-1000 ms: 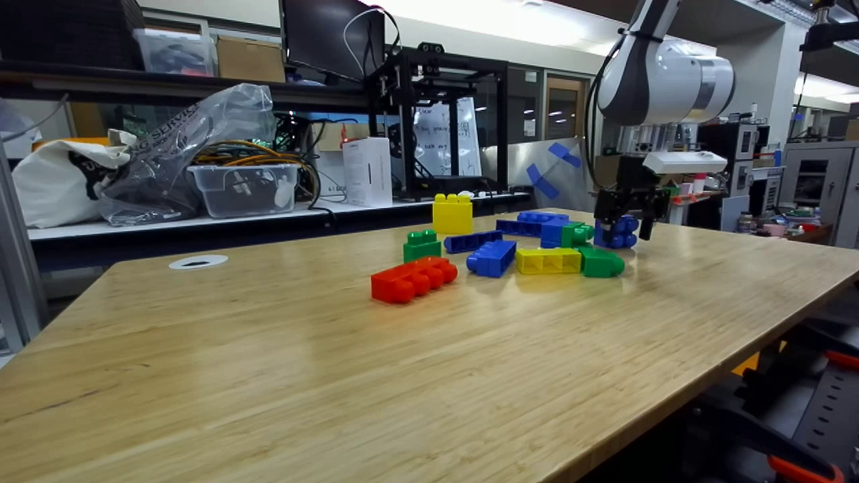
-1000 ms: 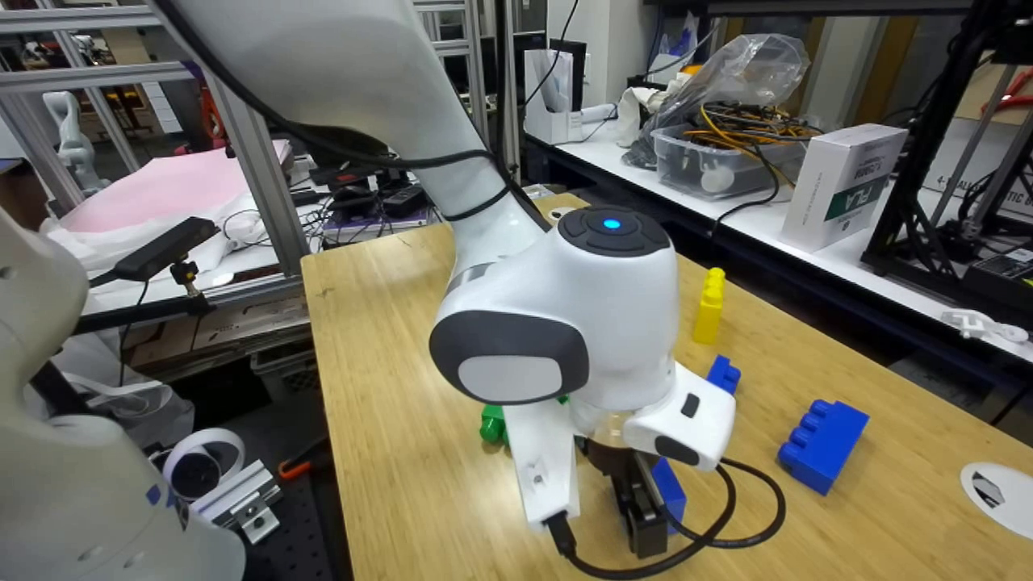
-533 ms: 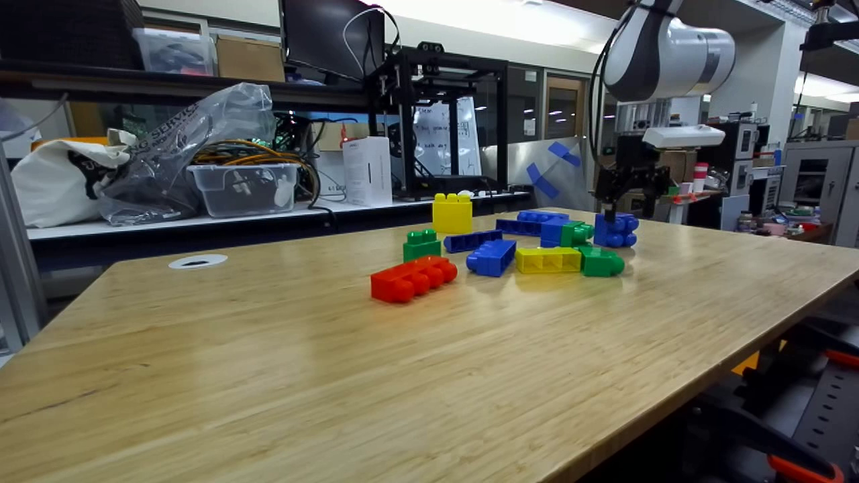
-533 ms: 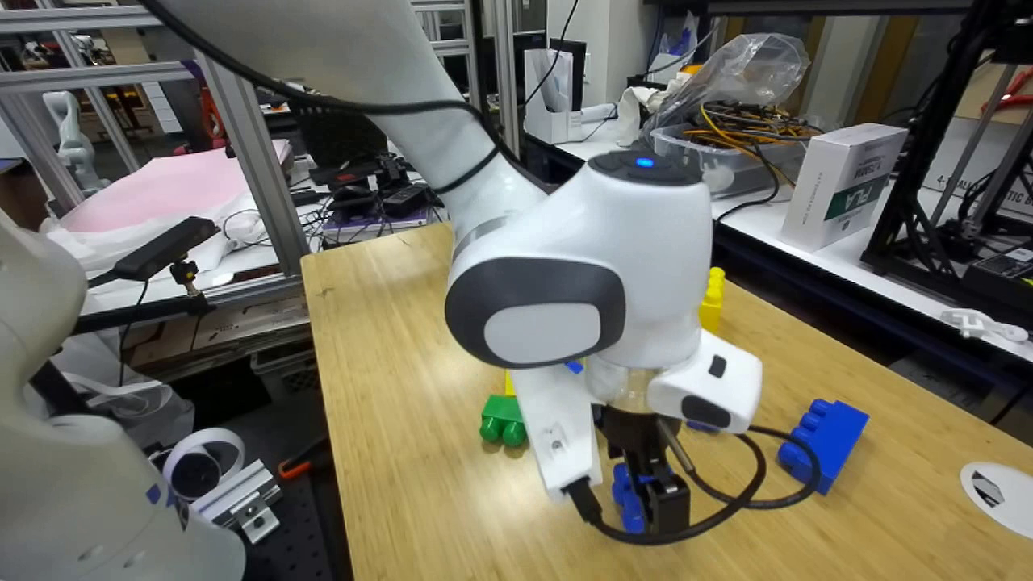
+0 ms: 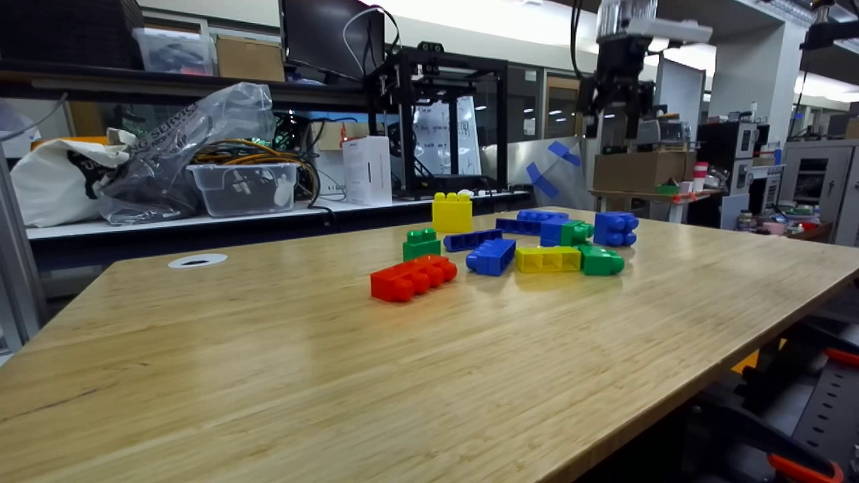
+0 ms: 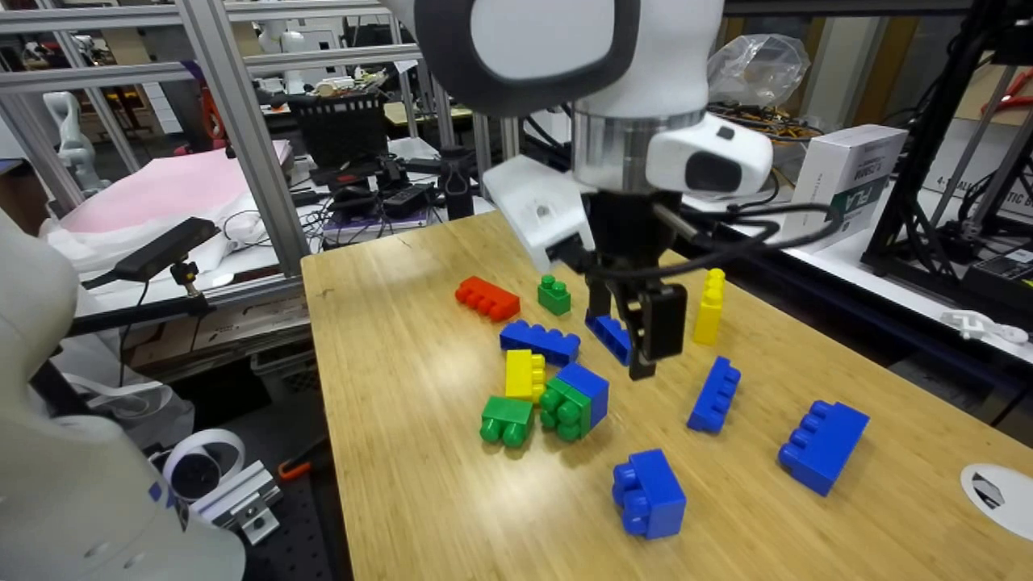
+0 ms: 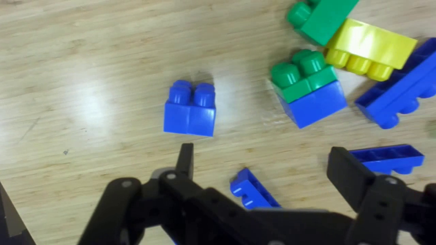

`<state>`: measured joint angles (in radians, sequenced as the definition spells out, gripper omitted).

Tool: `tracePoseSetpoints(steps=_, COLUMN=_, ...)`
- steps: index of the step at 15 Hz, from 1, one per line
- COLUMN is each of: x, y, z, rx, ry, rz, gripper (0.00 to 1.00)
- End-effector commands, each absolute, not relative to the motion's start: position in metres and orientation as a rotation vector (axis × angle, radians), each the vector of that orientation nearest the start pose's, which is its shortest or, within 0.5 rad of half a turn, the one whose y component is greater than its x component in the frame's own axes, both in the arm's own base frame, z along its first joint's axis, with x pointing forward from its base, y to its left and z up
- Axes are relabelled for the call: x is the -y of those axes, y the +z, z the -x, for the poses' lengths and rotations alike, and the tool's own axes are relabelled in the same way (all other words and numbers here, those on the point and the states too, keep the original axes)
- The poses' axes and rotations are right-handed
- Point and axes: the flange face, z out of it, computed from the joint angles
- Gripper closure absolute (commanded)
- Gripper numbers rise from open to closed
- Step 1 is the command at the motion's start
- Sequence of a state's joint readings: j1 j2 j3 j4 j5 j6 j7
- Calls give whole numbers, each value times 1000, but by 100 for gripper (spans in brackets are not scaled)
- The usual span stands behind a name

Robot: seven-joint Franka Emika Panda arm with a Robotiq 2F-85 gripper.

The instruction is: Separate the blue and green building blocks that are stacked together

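Gripper (image 5: 611, 131): black and jointed, it hung high over the table (image 5: 302, 376), its fingers spread wide apart with nothing between them.
Blue-and-green stack (image 6: 577, 397): the blue block (image 7: 315, 105) and the green block (image 7: 305, 83) were pressed together as one piece, lying on its side on the tabletop, green studs pointing sideways; the separating had yet to be done.
Stack's feel: by judgement light, stiff, hard plastic, unlikely to dent or break, though its glossy faces could slide in a loose pinch.
Stack's best hold: probably the blue block's two flat side walls, back from the seam, so that a pull could run straight along the studs; the green block would need bracing, or both might lift together.
Yellow brick (image 7: 373, 42): it lay just beside the green block, touching or not could not be told, smooth flat side up, studs round and shiny.
Loose green brick (image 7: 328, 22): smooth-sided, apparently against the yellow brick's end, its studs domed.
Long blue brick (image 7: 396, 90): near the stack, on its side, its hollow underside divided into compartments.
Lone blue brick (image 7: 189, 117): stubby and boxy, on its side, bare wood between it and the stack.
Farther off: a red brick (image 6: 490, 298) lay on its side; a small green brick (image 6: 554, 298) and a tall yellow brick (image 6: 708, 315) stood upright.
Table: pale wood, streaked grain, soft reflections.
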<state>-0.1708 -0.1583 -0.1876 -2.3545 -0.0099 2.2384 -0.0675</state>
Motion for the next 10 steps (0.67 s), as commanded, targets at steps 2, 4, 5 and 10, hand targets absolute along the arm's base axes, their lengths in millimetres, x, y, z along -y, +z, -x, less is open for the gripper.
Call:
tracePoseSetpoints(steps=2, x=140, y=425, z=-461, rx=-320, ry=-58, rz=3011, gripper=0)
tracePoseSetpoints(steps=4, x=135, y=426, z=-461, rx=-349, ry=-80, rz=3022, gripper=0)
tracePoseSetpoints(steps=5, x=131, y=425, z=-462, rx=-340, ry=-78, rz=3019, gripper=0)
tracePoseSetpoints(steps=10, x=134, y=426, z=-461, rx=-350, ry=-80, rz=3019, gripper=0)
